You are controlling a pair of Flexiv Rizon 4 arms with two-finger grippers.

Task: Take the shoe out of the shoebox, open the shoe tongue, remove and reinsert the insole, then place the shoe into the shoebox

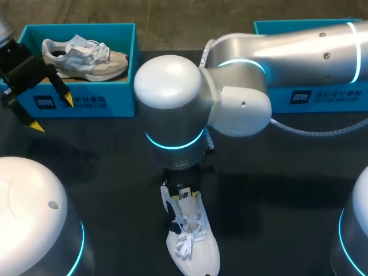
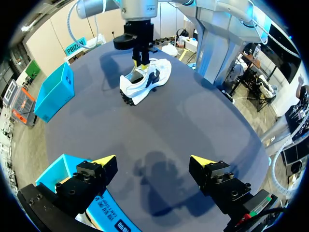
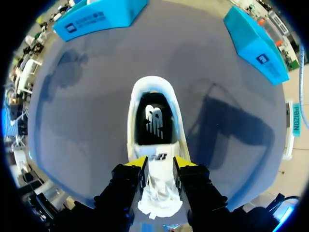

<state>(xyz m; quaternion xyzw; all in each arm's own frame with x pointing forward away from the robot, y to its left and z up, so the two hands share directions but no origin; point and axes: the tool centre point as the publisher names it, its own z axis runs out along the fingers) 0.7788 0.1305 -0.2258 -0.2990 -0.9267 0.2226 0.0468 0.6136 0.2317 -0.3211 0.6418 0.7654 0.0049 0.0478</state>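
Closest to the lens, the right arm [image 1: 172, 98] reaches in from its side past the middle and hangs over the dark tabletop [image 1: 287, 190], partly hiding its own hand in the head view. Two blue boxes stand at the far edge. The left shoebox [image 1: 92, 103] holds a grey-and-white sneaker [image 1: 86, 57]. The right shoebox [image 1: 322, 98] is partly behind the arm, its inside unseen, and is probably where the loose shoe belongs. That white shoe [image 1: 190, 238] lies on the tabletop well apart from both boxes, its long axis running from the boxes toward the robot, toe nearest the robot and heel under the arm. The coming move turns on this: the right hand [image 3: 161, 164] stands straight over the shoe's middle. Its yellow-tipped fingers [image 3: 136, 163] are closed on the tongue [image 3: 158, 170] from both sides, with the opening and heel ahead of them and the laces and toe behind. I judge that drawing the tongue back toward the toe would widen the mouth, with the insole [image 3: 155, 121] lying just ahead. The left hand [image 2: 154, 162] is far less well placed. It hovers spread open and empty above the near wall of the left shoebox, well apart from the shoe. Only the right wrist view shows the insole. The left wrist view adds the shoe's side with the right hand coming down on it from above.
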